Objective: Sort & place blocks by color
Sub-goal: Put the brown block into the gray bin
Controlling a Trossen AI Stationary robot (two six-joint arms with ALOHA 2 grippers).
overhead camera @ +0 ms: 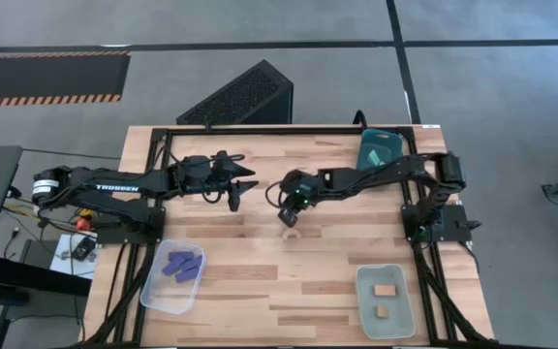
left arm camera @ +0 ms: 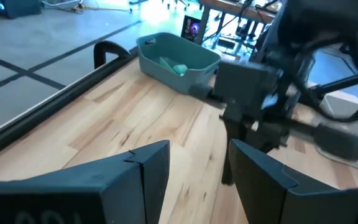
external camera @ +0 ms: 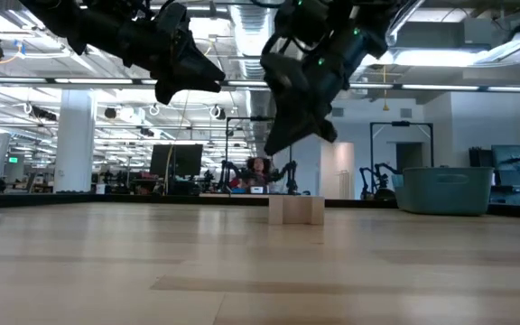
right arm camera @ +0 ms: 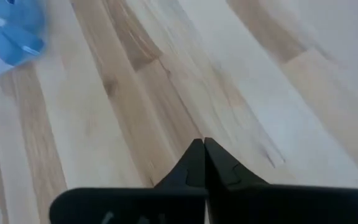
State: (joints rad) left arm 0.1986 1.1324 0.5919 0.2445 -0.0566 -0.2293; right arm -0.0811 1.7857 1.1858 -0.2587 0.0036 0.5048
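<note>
Closest to your right wrist camera are the right gripper's (right arm camera: 204, 149) two dark fingers, pressed tip to tip with nothing between them, hanging over bare pale planks of the wooden table (right arm camera: 241, 74). In the low view that gripper (external camera: 273, 147) hangs clear of the surface, and the tan arch block (external camera: 296, 209) stands upright on the wood just below and beside its tips, not touched. From above, the arch (overhead camera: 290, 234) sits just off the fingertips (overhead camera: 286, 217), on the side toward the two near bins.

Your left gripper (overhead camera: 232, 202) hovers near mid-table, just beside the right one; its fingers (left arm camera: 138, 177) stand spread with only bare wood showing in the gap, holding nothing.

Out from the jaws: past the right gripper toward the far edge, a teal bin (overhead camera: 379, 149) sits at the corner with light teal pieces (left arm camera: 179, 68) in it. On the near side, well apart from both grippers, a clear bin (overhead camera: 172, 277) holds several dark blue-purple bars (overhead camera: 182, 266), and another bin (overhead camera: 387, 301) holds two tan pieces (overhead camera: 384, 290).

The wood between the grippers and the two near bins is open plank. A black frame rail (left arm camera: 61, 102) runs along the table's edges. Beyond the table there is grey floor with taped lines and a dark slatted box (overhead camera: 243, 97) off the far edge; the low view looks into a large hall with ceiling lights, pillars and other rigs.
</note>
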